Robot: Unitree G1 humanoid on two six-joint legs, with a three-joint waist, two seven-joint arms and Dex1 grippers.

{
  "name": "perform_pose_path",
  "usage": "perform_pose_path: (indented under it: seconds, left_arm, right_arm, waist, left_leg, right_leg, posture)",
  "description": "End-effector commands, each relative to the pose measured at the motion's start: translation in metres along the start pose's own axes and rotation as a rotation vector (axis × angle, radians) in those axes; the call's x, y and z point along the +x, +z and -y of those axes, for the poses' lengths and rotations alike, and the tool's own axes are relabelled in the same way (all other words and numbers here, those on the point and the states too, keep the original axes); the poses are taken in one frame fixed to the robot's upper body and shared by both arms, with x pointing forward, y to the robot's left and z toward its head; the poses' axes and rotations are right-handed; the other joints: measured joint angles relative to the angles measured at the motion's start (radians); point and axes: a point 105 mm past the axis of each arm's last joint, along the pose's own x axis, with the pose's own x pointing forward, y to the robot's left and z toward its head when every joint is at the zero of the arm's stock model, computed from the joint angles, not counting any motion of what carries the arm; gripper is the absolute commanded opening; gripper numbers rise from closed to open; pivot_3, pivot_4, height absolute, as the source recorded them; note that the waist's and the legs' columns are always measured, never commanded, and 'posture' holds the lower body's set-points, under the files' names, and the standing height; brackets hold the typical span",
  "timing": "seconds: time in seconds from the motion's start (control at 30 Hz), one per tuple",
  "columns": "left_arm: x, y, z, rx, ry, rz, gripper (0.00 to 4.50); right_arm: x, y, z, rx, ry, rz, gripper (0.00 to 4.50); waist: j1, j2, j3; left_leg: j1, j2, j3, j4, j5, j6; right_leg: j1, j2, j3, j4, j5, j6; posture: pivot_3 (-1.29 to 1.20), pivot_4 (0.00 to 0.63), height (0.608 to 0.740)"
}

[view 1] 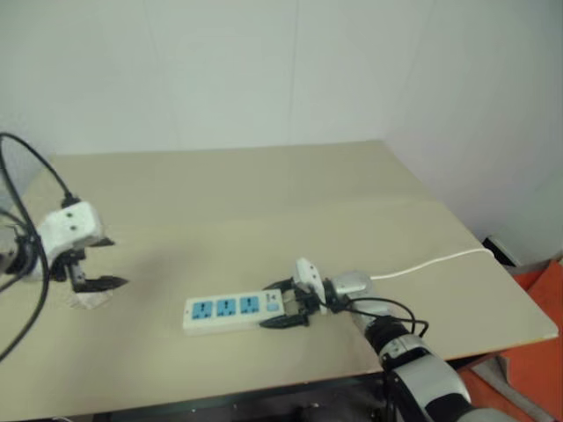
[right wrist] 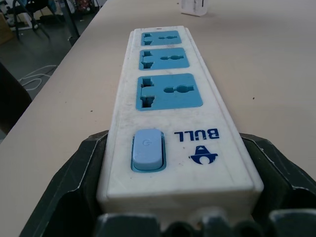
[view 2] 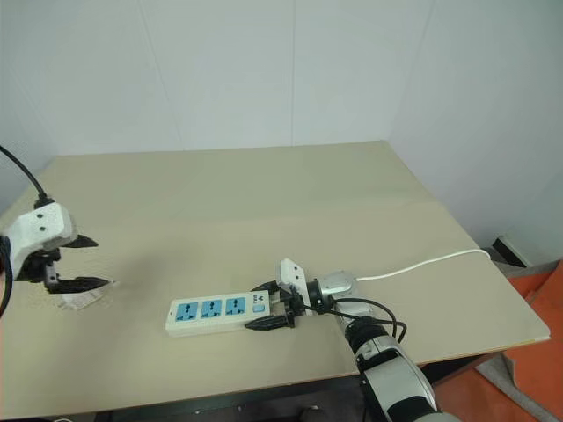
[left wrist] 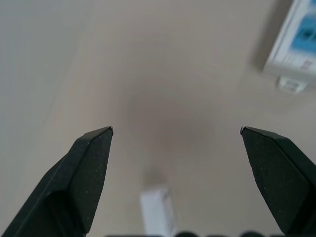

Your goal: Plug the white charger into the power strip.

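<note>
Much bare table [view 2: 264, 185] beyond power strip [view 2: 211, 314]

Support: large beige flat-topped table [view 2: 290, 189]. On it: long white rectangular power strip [view 2: 218, 314] with three blue sockets, near front edge; small white blocky charger [view 2: 81, 301], well apart leftward; thin white cord [view 2: 422, 262] trailing right.

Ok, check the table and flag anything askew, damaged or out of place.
Nothing looks damaged or spilled. The long white power strip with blue sockets lies flat, slightly slanted to the table edge, its switch end clamped in the right hand. The small white charger block sits unplugged under the open left hand.
</note>
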Motion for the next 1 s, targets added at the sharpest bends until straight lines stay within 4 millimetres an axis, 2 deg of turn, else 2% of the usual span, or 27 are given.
perform_pose_path:
  seconds: [0.03,0.1,0.23,0.4,0.6,0.8,1.0]
  left_arm:
    - [-0.010,-0.007,-0.007,-0.070,-0.043,-0.164,4.50]
    - [-0.011,0.000,-0.013,-0.104,-0.053,-0.182,4.50]
    - [-0.009,-0.012,-0.027,-0.163,-0.067,-0.347,4.50]
    - [0.002,-0.016,-0.035,-0.177,-0.103,-0.445,4.50]
    - [0.018,-0.023,-0.037,-0.137,-0.165,-0.539,4.50]
    - [0.035,-0.040,-0.032,-0.104,-0.213,-0.649,4.50]
    - [0.056,-0.040,-0.030,-0.090,-0.212,-0.658,4.50]
  right_arm:
    - [0.009,-0.008,-0.009,0.025,0.037,-0.011,3.42]
    - [0.008,-0.010,-0.011,0.029,0.039,-0.011,3.42]
    - [0.005,-0.012,-0.012,0.041,0.027,-0.013,3.42]
    - [0.001,-0.013,-0.011,0.045,0.021,-0.020,3.42]
    - [0.000,-0.012,-0.011,0.048,0.014,-0.018,3.42]
    - [-0.001,-0.013,-0.013,0.057,-0.002,-0.013,3.42]
    - [0.002,-0.012,-0.013,0.064,-0.017,0.000,3.42]
  waist:
    - [0.002,0.000,0.000]
    - [0.003,-0.001,-0.001]
    - [0.000,-0.001,-0.001]
    - [0.004,-0.001,-0.001]
    - [0.007,-0.001,-0.001]
    - [0.006,-0.002,-0.001]
    - [0.011,-0.002,-0.001]
  left_leg:
    - [0.000,0.000,0.000,0.000,0.000,0.000]
    - [0.000,0.000,0.000,0.001,0.000,0.000]
    - [0.000,0.000,-0.001,0.001,0.000,0.000]
    - [-0.001,0.000,-0.002,0.002,0.000,0.000]
    - [-0.002,-0.001,-0.002,0.004,0.000,0.000]
    - [-0.001,-0.001,-0.003,0.007,0.000,0.000]
    - [-0.001,-0.001,-0.003,0.011,0.000,0.000]
  right_leg:
    - [0.000,0.000,0.000,0.000,0.000,0.000]
    - [0.000,0.000,0.000,0.001,0.000,0.000]
    - [0.000,0.001,0.000,0.001,0.000,0.000]
    - [0.000,0.001,0.000,0.003,0.000,0.000]
    - [0.000,0.001,0.000,0.004,0.000,0.000]
    - [0.000,0.001,0.001,0.010,-0.002,0.001]
    - [0.000,0.001,0.001,0.014,-0.002,0.001]
  posture:
    - [0.00,0.150,0.740]
    - [0.00,0.150,0.740]
    - [0.00,0.150,0.740]
    - [0.00,0.150,0.740]
    - [0.00,0.150,0.740]
    - [0.00,0.150,0.740]
    - [0.00,0.150,0.740]
